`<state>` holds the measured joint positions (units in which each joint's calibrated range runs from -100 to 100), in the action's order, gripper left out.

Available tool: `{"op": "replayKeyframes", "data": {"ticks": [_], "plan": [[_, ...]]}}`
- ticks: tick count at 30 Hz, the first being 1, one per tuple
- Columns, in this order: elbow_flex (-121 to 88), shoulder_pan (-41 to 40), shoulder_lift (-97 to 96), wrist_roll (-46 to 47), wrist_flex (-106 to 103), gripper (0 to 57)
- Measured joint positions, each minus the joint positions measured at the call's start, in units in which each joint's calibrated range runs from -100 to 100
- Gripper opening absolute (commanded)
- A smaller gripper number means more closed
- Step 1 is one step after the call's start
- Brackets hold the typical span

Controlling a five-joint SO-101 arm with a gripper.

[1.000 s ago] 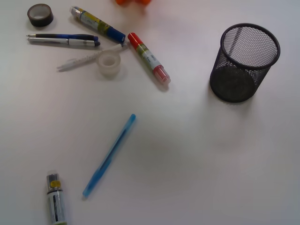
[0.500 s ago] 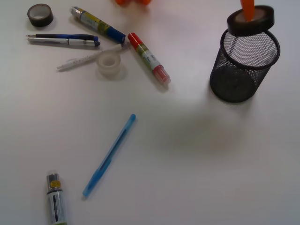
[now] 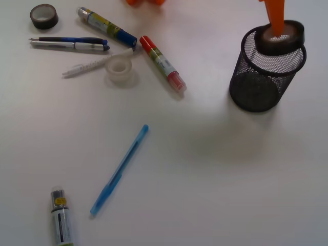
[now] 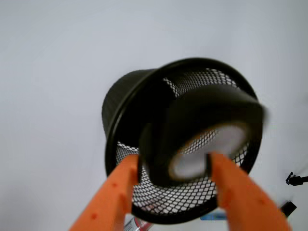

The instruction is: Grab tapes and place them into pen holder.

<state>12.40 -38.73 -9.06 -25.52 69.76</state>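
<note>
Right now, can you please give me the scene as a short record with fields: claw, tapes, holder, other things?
claw: opened, letting go of black tape, over the holder's mouth
holder: black mesh cup, upright, right side of table
tapes on table: grey tape far left corner; clear tape beside the white pen
tapes released in holder: black tape, just dropping in
other things: red marker, blue marker, blue pen

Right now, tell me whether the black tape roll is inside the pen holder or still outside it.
Not yet dropped in: the black tape roll is at the pen holder's rim level, loose from the orange gripper's parted fingers and dropping into the opening.
</note>
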Motion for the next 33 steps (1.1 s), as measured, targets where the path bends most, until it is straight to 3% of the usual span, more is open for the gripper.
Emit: {"op": "replayKeyframes", "data": {"ticks": [11,15,25,29,33], "plan": [[0.54,-0.37,0.00,0.05,-0.09,31.9],[4.85,3.11,1.13,0.05,7.08,31.9],[17.16,23.09,5.14,5.57,27.21,31.1],[6.74,34.92,5.14,7.13,25.49,27.2],[-10.33,40.03,5.14,8.11,14.17,27.1]]}}
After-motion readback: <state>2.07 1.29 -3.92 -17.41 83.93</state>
